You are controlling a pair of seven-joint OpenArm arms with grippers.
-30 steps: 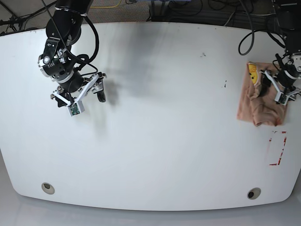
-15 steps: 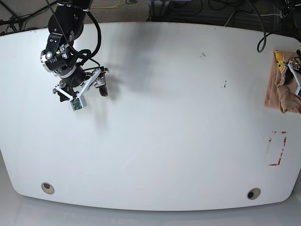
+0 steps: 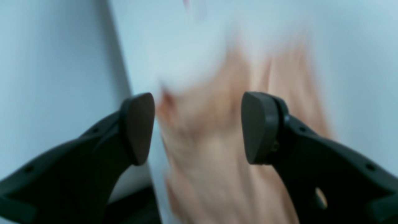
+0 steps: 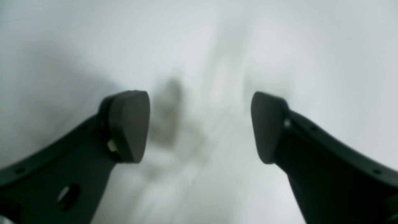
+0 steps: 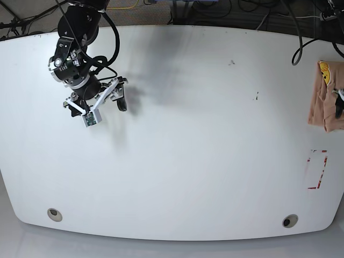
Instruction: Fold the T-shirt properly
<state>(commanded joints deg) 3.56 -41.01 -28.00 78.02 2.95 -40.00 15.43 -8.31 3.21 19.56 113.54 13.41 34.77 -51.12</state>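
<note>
Gaping left end effector [image 3: 198, 127] straddles T-shirt [image 3: 217, 149].

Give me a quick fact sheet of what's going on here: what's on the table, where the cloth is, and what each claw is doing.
Surface: white table
Garment: folded peach T-shirt at the table's far right edge in the base view, partly cut off by the frame
Print: yellow smiley face at the shirt's top end
Left gripper: open, hovering over the shirt; image blurred, contact unclear
Right gripper: open, holding nothing, over bare table on the opposite side
Other marks: red dashed rectangle below the shirt
</note>
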